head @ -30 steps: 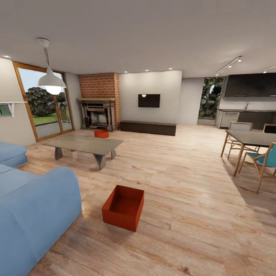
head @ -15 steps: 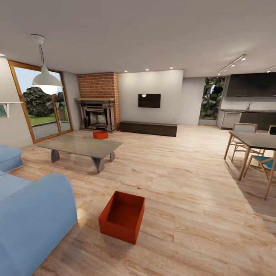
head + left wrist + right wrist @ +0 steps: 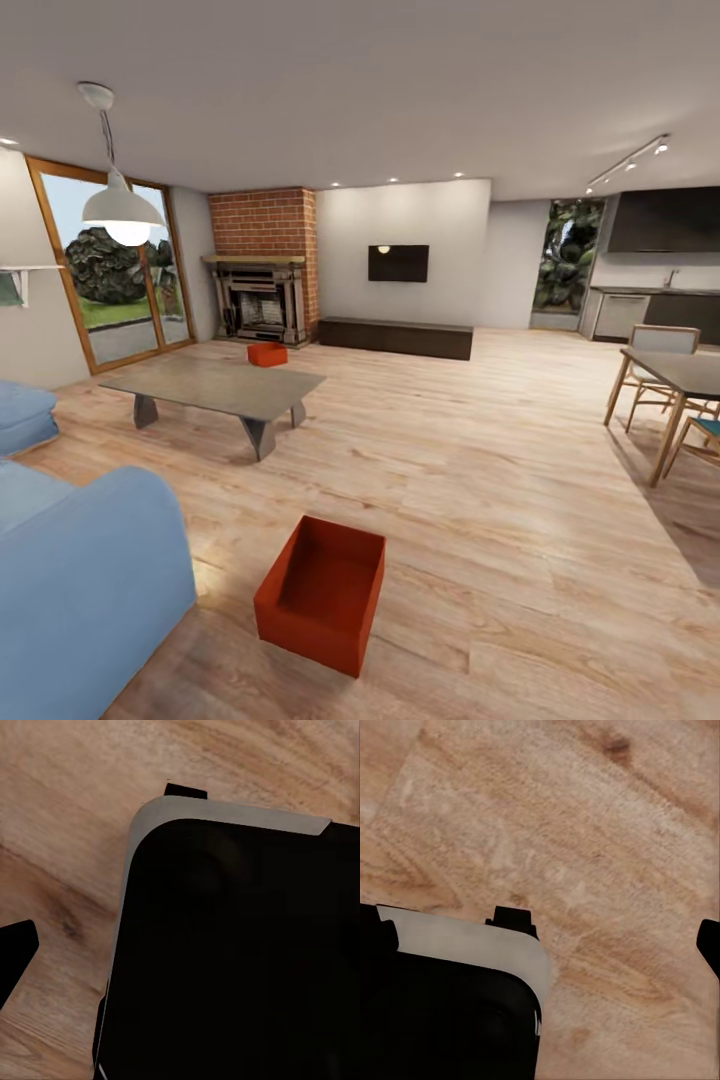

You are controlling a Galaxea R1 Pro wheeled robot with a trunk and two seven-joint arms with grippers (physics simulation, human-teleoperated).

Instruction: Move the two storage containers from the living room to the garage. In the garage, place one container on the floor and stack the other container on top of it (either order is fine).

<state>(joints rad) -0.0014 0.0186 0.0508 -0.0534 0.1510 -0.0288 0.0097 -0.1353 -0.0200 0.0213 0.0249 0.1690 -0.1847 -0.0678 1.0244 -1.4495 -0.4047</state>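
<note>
We're in the living room, on the approach step: nothing picked up yet, both bins on the wood floor.

Near bin sits at about 6 o'clock in the head view, close in front of us, open top up, looks empty, just right of the blue sofa but not touching it. Far bin is at about 11 o'clock, beyond the grey table, in front of the brick fireplace. The two are well apart.

Wrist views look down at plank floor with part of our dark base in the way. A dark tip at the edge of the left wrist view may be a finger of the left gripper, and one at the edge of the right wrist view the same for the right gripper, but it's too cropped; we can't tell whether either is released or clenched. Nothing is visibly held.

Next move, as we judge it: roll up to the near bin, lower the trunk, bring the arms down either side and grasp it by the walls or rim. Far bin comes after, then the trip to the garage.
</note>
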